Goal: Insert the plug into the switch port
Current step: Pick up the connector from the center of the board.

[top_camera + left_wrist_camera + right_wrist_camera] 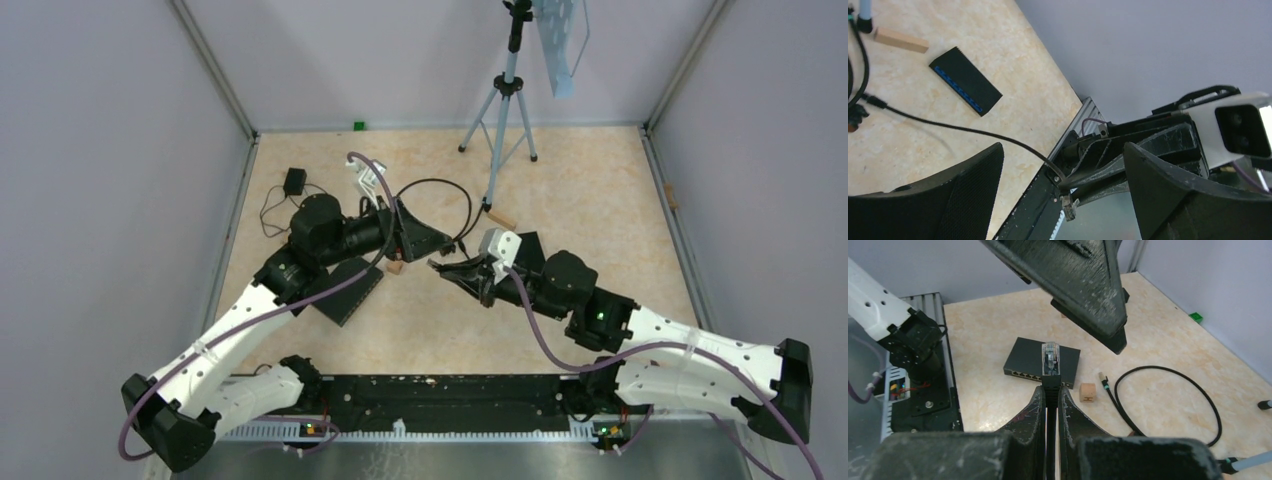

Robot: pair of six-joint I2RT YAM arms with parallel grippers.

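My right gripper [1050, 390] is shut on the black boot of the plug [1050, 357], whose clear tip sticks out past the fingertips, pointing toward the switch [1042, 362]. The switch is a flat dark box on the table with its port row facing this gripper. In the top view the right gripper [437, 266] hangs to the right of the switch [345, 290]. My left gripper [425, 243] is just above and behind it, open. In the left wrist view the plug [1068, 206] hangs between the wide-apart fingers [963, 195], untouched, and a different flat black item lies further off.
A small wooden cube [1088, 392] sits just right of the switch. A looped black cable [440, 200] lies behind the grippers. A wooden block [500, 217], a tripod [505, 110] and a power adapter [295, 182] are further back. Walls enclose the table.
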